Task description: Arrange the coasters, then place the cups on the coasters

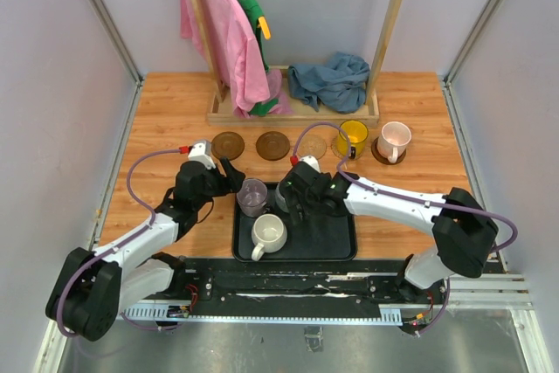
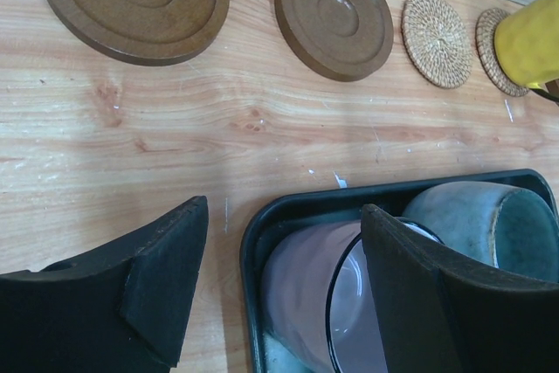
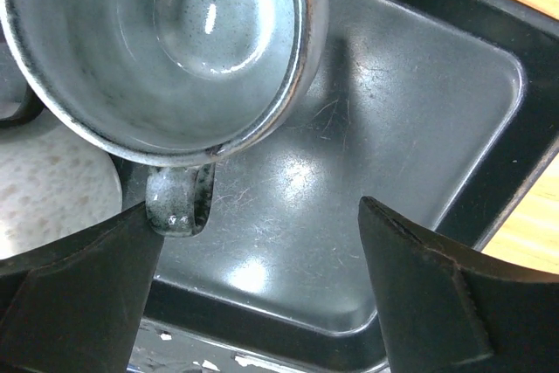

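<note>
Two of the five cups already stand on coasters: the yellow cup [image 1: 353,135] and the pink cup [image 1: 394,138], at about 1 and 2 o'clock from the black tray [image 1: 336,235]. Three coasters in the same row are free: one dark brown coaster [image 1: 228,144] at 11 o'clock, a second dark brown coaster [image 1: 272,145] near 12 o'clock, and a tan woven coaster [image 1: 312,147] just beside the yellow cup. So the arranging looks unfinished, in my judgement, and three cups are left.

All three are inside the tray: the purple cup [image 1: 252,197] at its 10 o'clock corner, the grey-blue cup [image 3: 166,32] just beside it toward 12 o'clock, and the cream-white cup [image 1: 269,233] at 7 o'clock.

The left gripper [image 2: 281,246] has its fingers spread, one outside the tray wall and one over the purple cup, pinching nothing. The right gripper [image 3: 258,216] hangs over the grey-blue cup, fingers also spread. The handle of this cup is just beside one fingertip, perhaps touching; the wrist view is too close to be sure.
</note>
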You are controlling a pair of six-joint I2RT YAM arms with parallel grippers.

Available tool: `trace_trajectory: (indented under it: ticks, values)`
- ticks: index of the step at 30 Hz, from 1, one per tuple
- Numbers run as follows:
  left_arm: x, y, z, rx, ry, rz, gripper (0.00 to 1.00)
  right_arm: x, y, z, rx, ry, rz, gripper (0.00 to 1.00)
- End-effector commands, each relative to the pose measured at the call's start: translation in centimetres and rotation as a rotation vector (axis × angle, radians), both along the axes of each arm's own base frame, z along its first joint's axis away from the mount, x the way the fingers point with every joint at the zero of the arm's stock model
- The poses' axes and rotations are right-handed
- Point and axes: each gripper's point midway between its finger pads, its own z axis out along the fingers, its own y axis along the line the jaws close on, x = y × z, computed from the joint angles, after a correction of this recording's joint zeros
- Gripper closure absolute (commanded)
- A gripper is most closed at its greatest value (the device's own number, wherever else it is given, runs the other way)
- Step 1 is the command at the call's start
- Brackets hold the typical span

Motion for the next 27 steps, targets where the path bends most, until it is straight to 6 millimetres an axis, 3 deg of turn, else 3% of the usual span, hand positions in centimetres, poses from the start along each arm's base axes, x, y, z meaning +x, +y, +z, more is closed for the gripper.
trace_trajectory:
  ticks: [1, 14, 27]
  values:
    - [0.0, -0.7, 0.3, -0.017, -0.018, -0.022, 0.25, -0.6, -0.5, 0.4, -0.012, -0.006, 0.004, 0.12]
    - [-0.1, -0.3, 0.3, -0.003, -0.018, -0.01, 0.25, -0.6, 2.9, -0.3, 0.041, 0.05, 0.104, 0.32]
    - [-0.1, -0.3, -0.1, 0.005, -0.007, -0.009, 0.25, 0.0, 2.8, -1.6, -0.008, 0.046, 0.073, 0.46]
